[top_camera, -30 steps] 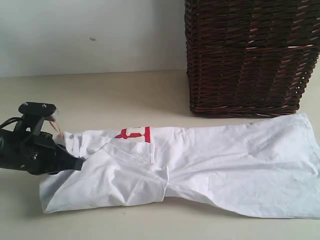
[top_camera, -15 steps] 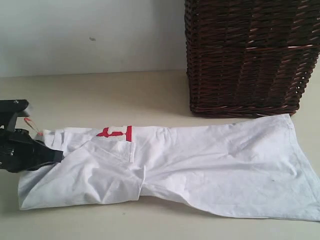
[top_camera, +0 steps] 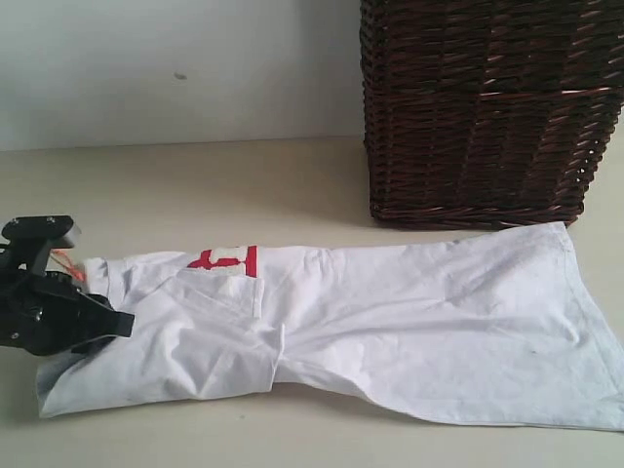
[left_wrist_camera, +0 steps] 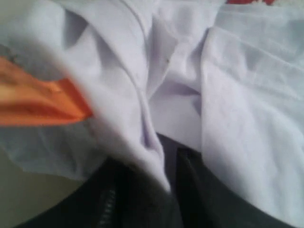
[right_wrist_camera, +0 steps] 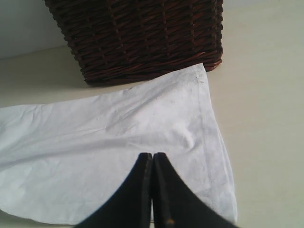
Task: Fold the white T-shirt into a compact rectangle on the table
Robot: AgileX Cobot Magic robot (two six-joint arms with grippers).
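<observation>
Exterior view: white T-shirt (top_camera: 390, 322) lies as long crumpled band on table (top_camera: 244, 185), in front of dark wicker basket (top_camera: 487, 107); red lettering (top_camera: 226, 259) peeks out near left end. At shirt's left end, left gripper (top_camera: 115, 322), cloth fold between fingers; gripped or loose, cannot tell. Over shirt's hem end, right gripper (right_wrist_camera: 153, 157) pressed closed, empty.

Dark brown wicker basket (top_camera: 483, 107) upright at back right, pale wall (top_camera: 175, 68) behind, small dark speck (top_camera: 179, 75)

The table (top_camera: 244, 185) bears the white T-shirt (top_camera: 390, 322) and wicker basket (top_camera: 478, 107).
</observation>
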